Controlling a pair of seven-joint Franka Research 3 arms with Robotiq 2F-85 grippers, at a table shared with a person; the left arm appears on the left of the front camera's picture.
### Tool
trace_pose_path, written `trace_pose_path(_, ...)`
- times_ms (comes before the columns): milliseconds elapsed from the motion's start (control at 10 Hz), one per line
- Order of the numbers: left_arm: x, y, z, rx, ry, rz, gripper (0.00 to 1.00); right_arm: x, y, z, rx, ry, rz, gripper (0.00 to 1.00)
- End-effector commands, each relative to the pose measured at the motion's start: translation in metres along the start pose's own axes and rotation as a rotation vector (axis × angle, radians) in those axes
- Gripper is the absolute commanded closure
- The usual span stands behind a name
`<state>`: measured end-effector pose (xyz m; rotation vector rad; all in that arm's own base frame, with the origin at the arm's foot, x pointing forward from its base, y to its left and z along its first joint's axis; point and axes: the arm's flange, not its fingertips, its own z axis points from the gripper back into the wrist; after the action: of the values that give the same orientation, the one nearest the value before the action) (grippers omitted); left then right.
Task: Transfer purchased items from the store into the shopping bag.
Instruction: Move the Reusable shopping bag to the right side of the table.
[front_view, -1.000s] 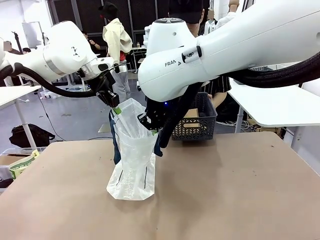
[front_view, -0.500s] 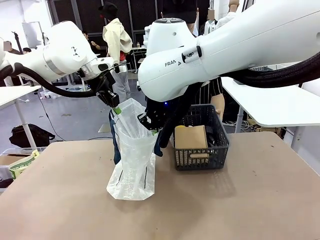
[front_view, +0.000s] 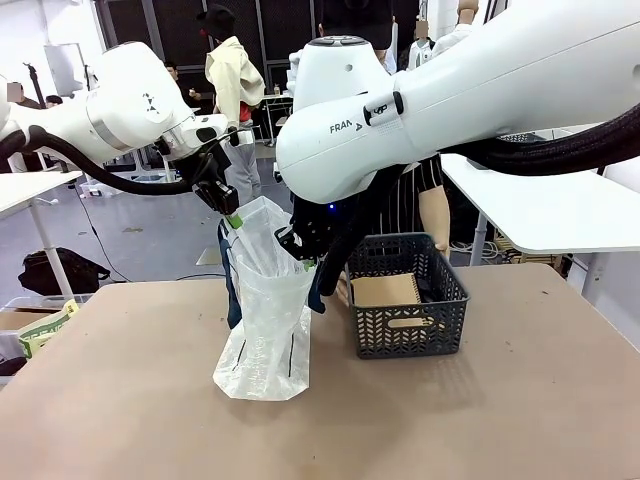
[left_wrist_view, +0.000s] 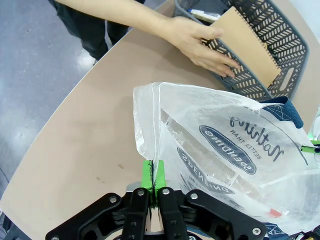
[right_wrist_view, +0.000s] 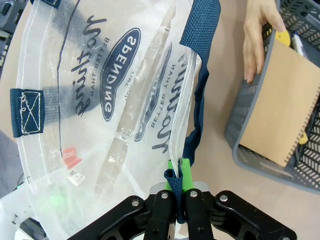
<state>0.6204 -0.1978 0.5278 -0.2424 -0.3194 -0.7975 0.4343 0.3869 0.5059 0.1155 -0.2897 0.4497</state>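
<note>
The translucent white shopping bag (front_view: 265, 310) with navy handles stands on the table, held open between my two grippers. My left gripper (front_view: 233, 218) is shut on the bag's far-left rim (left_wrist_view: 152, 167). My right gripper (front_view: 303, 263) is shut on the opposite rim where a navy strap (right_wrist_view: 179, 165) meets it. The dark grey store basket (front_view: 405, 335) sits on the table just right of the bag. A brown spiral notebook (front_view: 385, 290) lies in it, with a yellow item (right_wrist_view: 283, 37) behind. A person's hand (left_wrist_view: 200, 42) grips the basket's edge (right_wrist_view: 235, 135).
The tan table (front_view: 500, 420) has free room in front and to the right. The right arm's big white body (front_view: 400, 110) hangs over the bag and basket. A white table (front_view: 560, 215) stands behind on the right.
The person has brought the basket forward from behind my right arm and set it down on the table beside the bag. Both grippers and the bag have stayed still.
</note>
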Motion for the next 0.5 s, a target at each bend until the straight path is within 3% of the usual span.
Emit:
trace_pose_path(0, -0.0055, -0.0011, 0.0015, 0.01, -0.004, 0.004, 1.0, -0.0007, 0.0001, 0.0018, 0.001, -0.002, -0.002, 1.0)
trace_pose_path(400, -0.0055, -0.0011, 0.0015, 0.01, -0.004, 0.004, 1.0, -0.0007, 0.0001, 0.0018, 0.001, -0.002, -0.002, 1.0)
